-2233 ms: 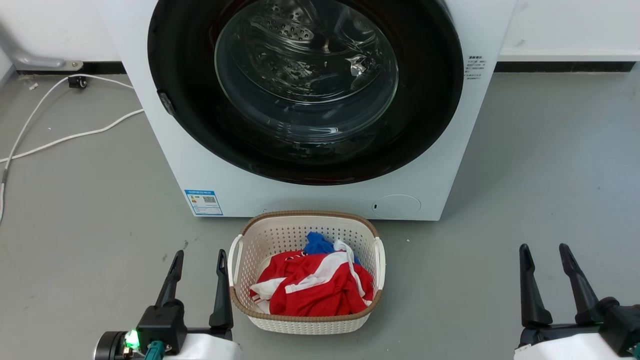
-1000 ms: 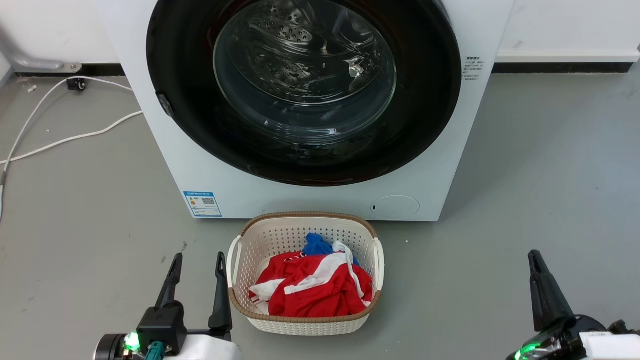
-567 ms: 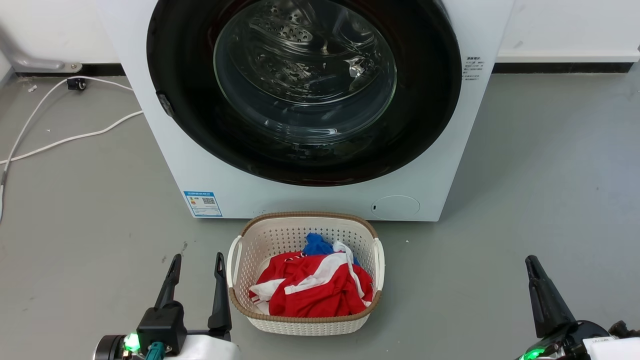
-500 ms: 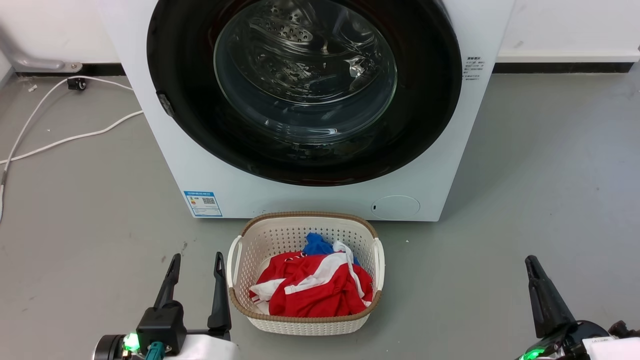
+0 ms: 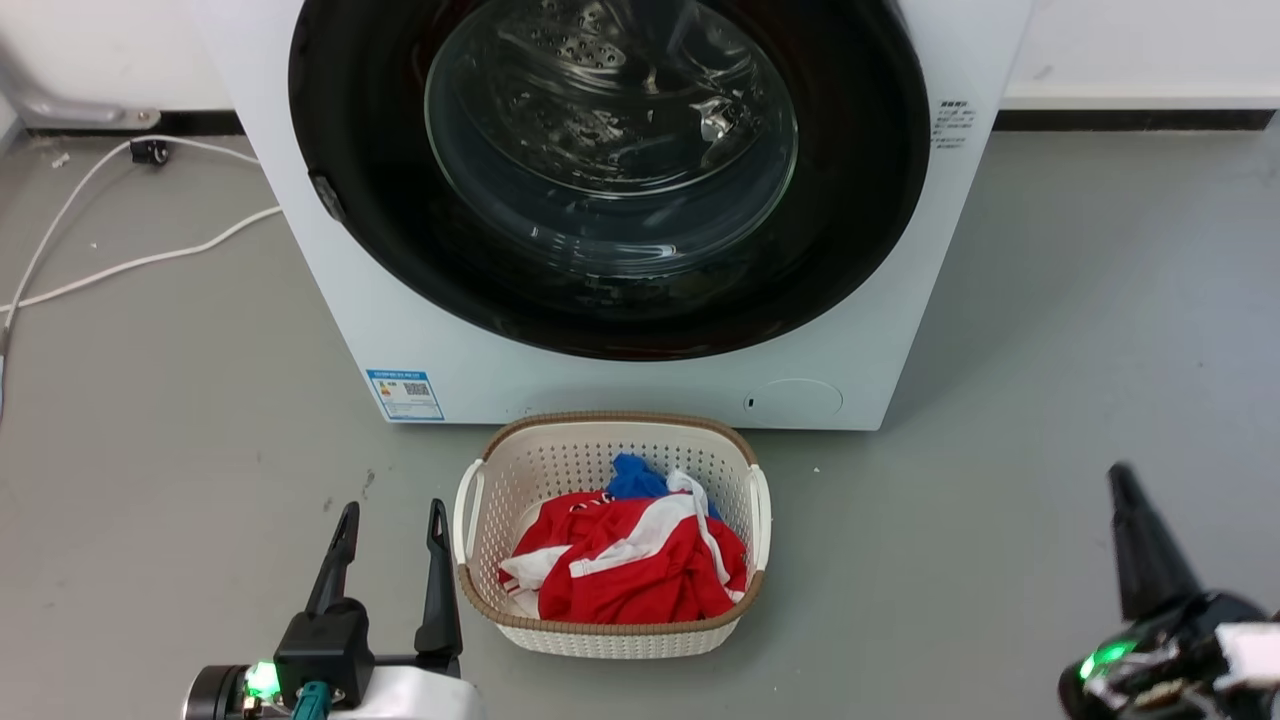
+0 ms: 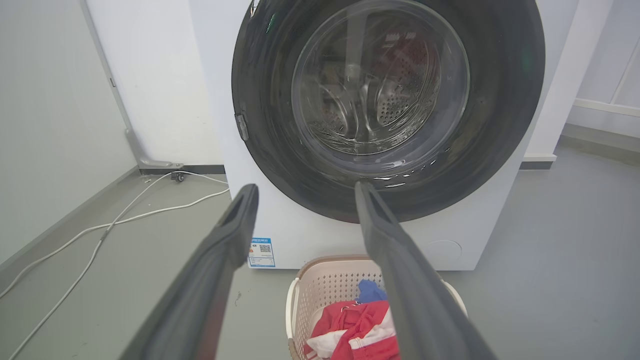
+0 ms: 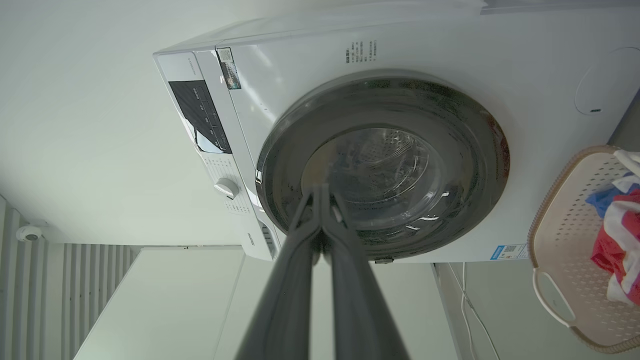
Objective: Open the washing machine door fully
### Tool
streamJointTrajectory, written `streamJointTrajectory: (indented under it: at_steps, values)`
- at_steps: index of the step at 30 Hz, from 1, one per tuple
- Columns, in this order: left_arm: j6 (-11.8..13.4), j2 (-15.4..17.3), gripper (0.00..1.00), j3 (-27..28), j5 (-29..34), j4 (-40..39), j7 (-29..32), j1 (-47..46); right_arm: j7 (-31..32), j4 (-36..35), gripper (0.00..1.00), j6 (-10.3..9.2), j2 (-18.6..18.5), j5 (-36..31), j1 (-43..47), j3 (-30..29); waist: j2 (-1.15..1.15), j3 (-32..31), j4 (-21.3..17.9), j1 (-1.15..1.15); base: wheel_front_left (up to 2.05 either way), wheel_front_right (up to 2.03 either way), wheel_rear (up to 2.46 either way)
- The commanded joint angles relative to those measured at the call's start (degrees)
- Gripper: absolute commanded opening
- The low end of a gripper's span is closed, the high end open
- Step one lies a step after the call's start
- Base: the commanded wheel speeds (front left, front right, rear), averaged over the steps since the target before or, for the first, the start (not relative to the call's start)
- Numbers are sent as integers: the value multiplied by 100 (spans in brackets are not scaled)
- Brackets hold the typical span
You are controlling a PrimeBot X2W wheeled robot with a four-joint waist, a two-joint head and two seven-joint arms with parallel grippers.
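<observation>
1. Right gripper (image 7: 320,192) has its two fingers pinched tight with nothing between them. It sits low on the right, well short of the machine (image 5: 620,385), and is blurred from the head camera.
2. Left gripper (image 5: 390,525) hangs spread and empty, just beside the basket (image 5: 560,465).
3. Door (image 5: 860,200) is shut, lying flush on the machine's front and nearly as wide as the box.
4. I'd expect it to be stiff and fairly heavy, with that glass bowl in the middle.
   - The glossy black ring looks slippery, with little for a finger to bite on.
   - The glass is no place to knock a fingertip.
   - Its catch will likely give with a jerk, then the door will swing in an arc.
5. A small grey tab (image 5: 328,200) on the rim, on the robot's left, looks like the spot to hook.
   - I can't see the hinge; I'd guess it sits opposite the tab.
   - The pinched fingers could slip behind the rim there as one hook.
6. The basket stands right at the machine's foot, under the door's lower edge.
   - The door looks likely to pass above its rim, but I can't be sure.
   - If the door swings to the right, the right arm stands near its path.
   - The floor (image 5: 1080,300) on that side is open.
   - A cable (image 5: 130,265) trails on the left.
</observation>
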Motion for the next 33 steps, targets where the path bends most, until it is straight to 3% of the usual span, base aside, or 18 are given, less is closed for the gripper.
streamJointTrajectory:
  at_steps: [1, 7, 15, 26, 33]
  values:
    - [24, -8, 100, 3, 16, -24, -16, -66, 47, 42, 0, 3, -5, -34, -200, -90, 0, 51, 14, 0, 0, 0, 0]
    - [-17, -7, 100, -1, 55, -91, -16, -319, 322, 408, 0, 3, -238, 22, -1245, -706, 0, 426, 128, 0, 0, 0, 0]
    - [-91, -9, 100, 124, 150, -260, -16, -817, 840, 1067, 0, 2, -740, 85, -2910, -1083, 0, 1248, 220, 0, 0, 0, 0]
    - [-240, -7, 100, 169, 211, -473, -16, -1661, 1351, 2192, 0, 3, -1625, -431, -5245, -633, 0, 2548, 333, 0, 0, 0, 0]
    - [-295, -8, 100, 144, 179, -518, -16, -2083, 1696, 2806, 0, 2, -1965, -750, -6452, -143, 0, 3128, 391, 0, 0, 0, 0]
